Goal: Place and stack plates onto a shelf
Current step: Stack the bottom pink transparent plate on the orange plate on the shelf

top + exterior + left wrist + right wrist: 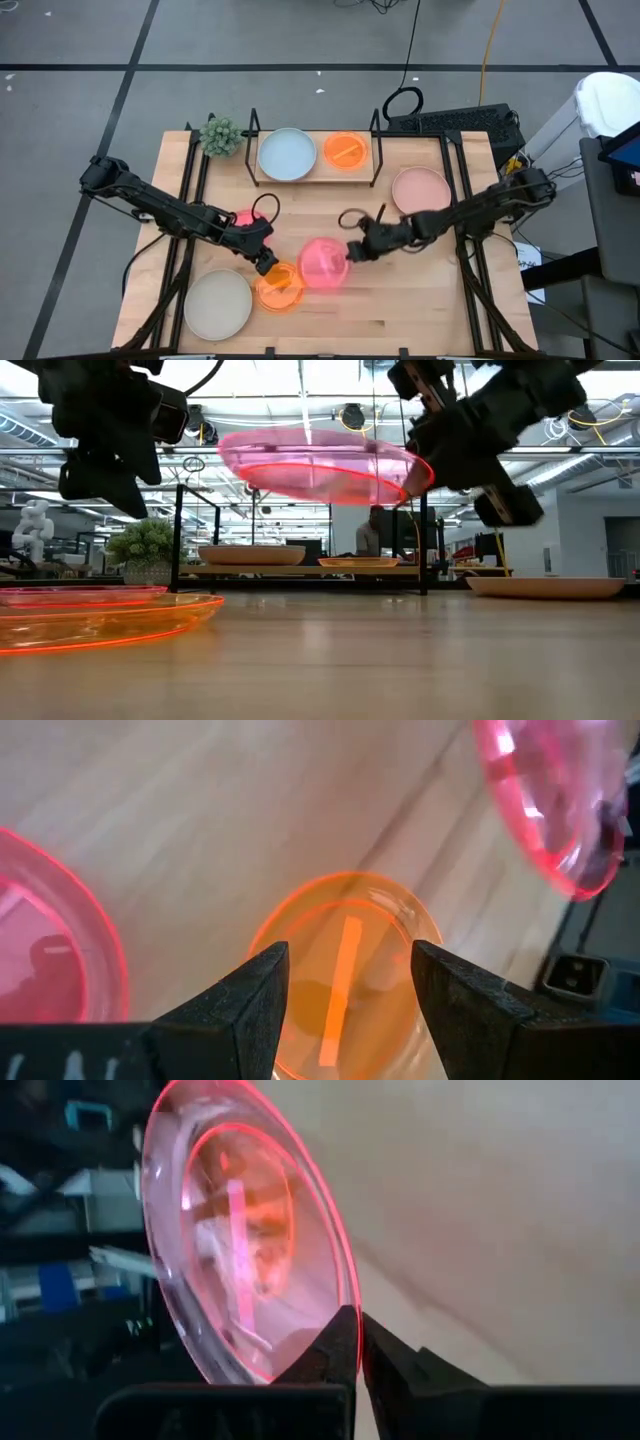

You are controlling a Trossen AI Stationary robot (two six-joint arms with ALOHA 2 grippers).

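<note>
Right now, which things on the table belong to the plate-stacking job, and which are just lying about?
Job:
- neon pink plate, held off the table by the right gripper
- orange plate below the left gripper
- cream plate
- pale pink plate
- shelf

Lying about:
- small plant

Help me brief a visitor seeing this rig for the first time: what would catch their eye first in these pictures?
First, the neon pink plate hanging tilted in mid-air over the table's middle, pinched by its rim in the right claw. Next, the glowing orange plate flat on the table's near left, with the left claw open above it. At the back, the shelf already carries a light blue plate and an orange one.
</note>
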